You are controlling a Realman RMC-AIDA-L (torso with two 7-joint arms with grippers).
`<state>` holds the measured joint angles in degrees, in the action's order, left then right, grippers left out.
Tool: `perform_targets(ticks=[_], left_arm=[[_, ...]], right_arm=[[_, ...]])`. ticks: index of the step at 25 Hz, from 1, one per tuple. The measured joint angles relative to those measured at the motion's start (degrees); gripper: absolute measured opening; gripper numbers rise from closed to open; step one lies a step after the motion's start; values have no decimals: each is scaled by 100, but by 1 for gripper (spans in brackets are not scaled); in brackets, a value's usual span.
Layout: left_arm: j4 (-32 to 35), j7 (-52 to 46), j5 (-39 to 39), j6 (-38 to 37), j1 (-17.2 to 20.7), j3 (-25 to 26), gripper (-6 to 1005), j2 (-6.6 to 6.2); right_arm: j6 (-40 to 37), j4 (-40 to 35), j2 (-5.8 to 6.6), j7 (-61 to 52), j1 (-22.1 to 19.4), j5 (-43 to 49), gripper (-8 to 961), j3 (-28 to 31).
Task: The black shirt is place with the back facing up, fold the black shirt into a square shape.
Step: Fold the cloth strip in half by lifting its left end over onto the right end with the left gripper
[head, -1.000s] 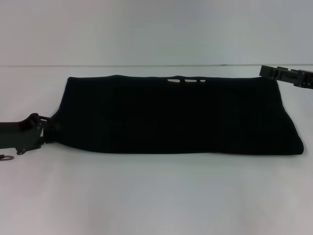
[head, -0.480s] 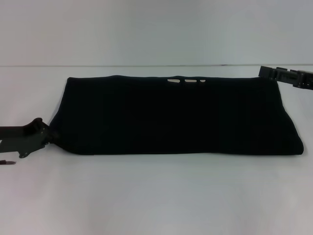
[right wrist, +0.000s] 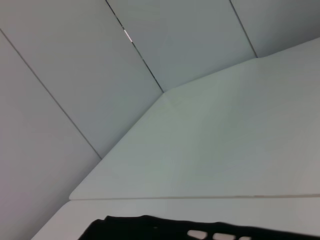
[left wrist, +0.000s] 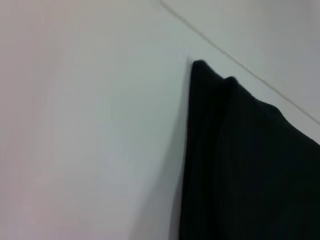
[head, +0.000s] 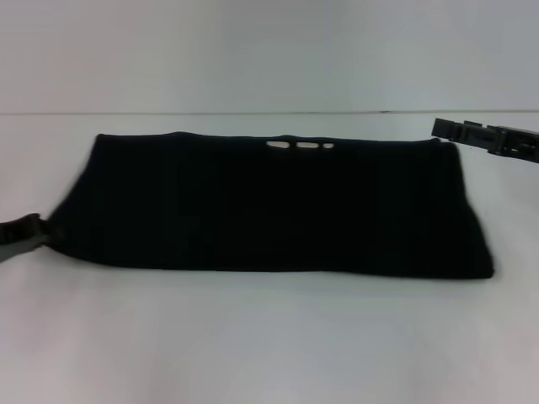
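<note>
Since it lies as a long flat band across the middle of the white table [head: 269, 345], the black shirt [head: 269, 206] looks already folded lengthwise, its far edge with the neck opening toward the back wall, so probably the crosswise folds into a square remain. The left gripper [head: 24, 234] sits at the shirt's near-left corner, pinching the cloth at that end. The right gripper [head: 472, 135] hovers just off the far-right corner, apparently waiting its turn, claw state unclear.
</note>
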<state>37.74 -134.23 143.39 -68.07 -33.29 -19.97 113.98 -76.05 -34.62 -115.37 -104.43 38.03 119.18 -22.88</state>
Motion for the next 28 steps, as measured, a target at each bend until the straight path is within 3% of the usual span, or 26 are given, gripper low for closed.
perform_targets(ticks=[11, 16, 20, 24, 27, 28], left_arm=[[1210, 150, 772, -30, 432, 2, 26, -93], [1376, 152, 896, -148, 425, -17, 26, -123], [1389, 67, 898, -538, 93, -103, 27, -182], [1385, -187, 763, -1219, -535, -183, 27, -225], [1393, -378, 540, -1705, -1052, -332, 27, -126], [1402, -448, 390, -1856, -1258, -425, 27, -22]], right_arm=[[499, 260, -134, 144, 352, -68, 899, -6], [570, 289, -180, 207, 447, -78, 899, -7], [556, 259, -169, 254, 459, -89, 899, 7], [539, 249, -88, 430, 421, -266, 899, 0], [515, 243, -48, 459, 396, -308, 900, -4], [509, 234, -35, 461, 384, -311, 900, -3]])
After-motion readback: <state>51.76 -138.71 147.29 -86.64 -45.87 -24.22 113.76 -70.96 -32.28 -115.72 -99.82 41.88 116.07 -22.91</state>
